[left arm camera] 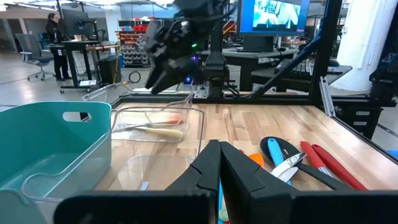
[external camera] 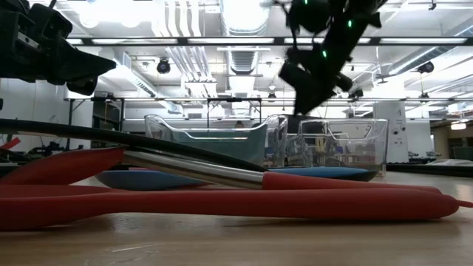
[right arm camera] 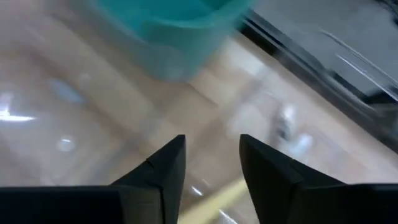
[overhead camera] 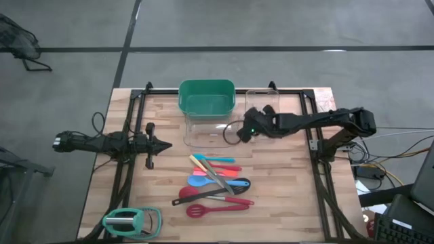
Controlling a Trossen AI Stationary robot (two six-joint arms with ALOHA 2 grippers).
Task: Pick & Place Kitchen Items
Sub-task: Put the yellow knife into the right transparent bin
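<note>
The right hand (overhead camera: 239,133) is hanging above the clear bin (overhead camera: 203,132), its two fingers (right arm camera: 163,168) parted with a gap between them and nothing held. Inside a second clear bin, a pale yellow utensil (left arm camera: 155,132) is lying on the clear floor with an orange-tipped one (left arm camera: 166,118) just beside it. The green bin (overhead camera: 206,96) is sitting just beyond the hand, touching the first clear bin's far wall, and the second clear bin (overhead camera: 261,100) is standing next to the arm.

The left hand (overhead camera: 163,144) is waiting well apart from the right one, across the worktop (overhead camera: 285,196), its fingers (left arm camera: 236,177) clenched together on nothing. Just ahead of its tips the remaining kitchen items (overhead camera: 217,184) are lying in a loose heap on the wood: red (overhead camera: 217,210), blue (overhead camera: 220,166), orange and dark-handled utensils crossing one another. A mint-green and grey handled gadget (overhead camera: 130,220) is resting near the worktop's corner, behind and to the side of the left hand.
</note>
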